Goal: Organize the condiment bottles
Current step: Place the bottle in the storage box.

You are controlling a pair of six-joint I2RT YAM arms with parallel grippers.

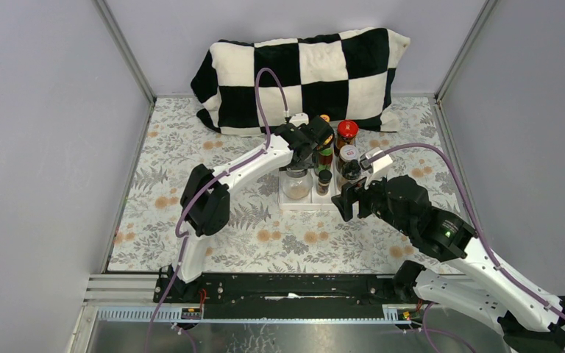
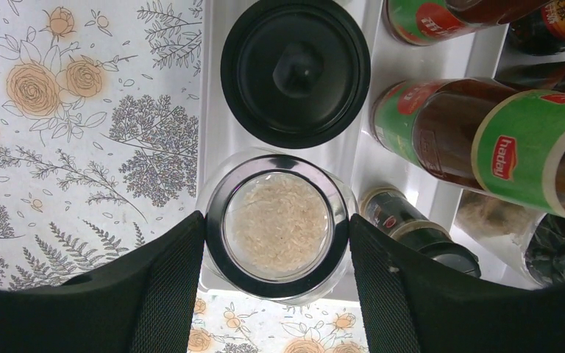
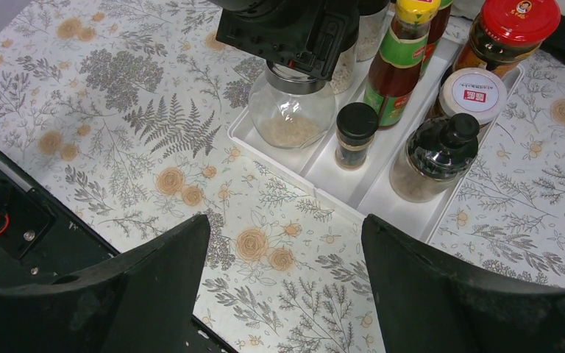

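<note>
The left gripper is closed on a squat clear glass jar with a metal collar and pale rice-like grains inside; its black fingers press against either side of the collar. The jar stands upright at the near end of the left lane of a white rectangular plastic tray, which rests on a floral-printed tablecloth. Just behind the jar in the same lane stands a jar topped with a round black knobbed lid. In the middle lane, a small black-capped spice jar stands at the near end, just beside the glass jar but apart from it, and a slim yellow-capped sauce bottle with a green label and dark reddish contents stands behind it. More green-labelled bottles lie farther back, though their caps cannot be made out from the left wrist view. The right lane holds, from near to far, a black-stoppered round glass jar, a white-lidded jar and a red-lidded jar, all upright. The right gripper hovers above the tablecloth in front of the tray's near edge, its jaws spread wide and holding nothing. At the far end of the table, a black-and-white checked cushion leans against the back wall, close behind the tray.
</note>
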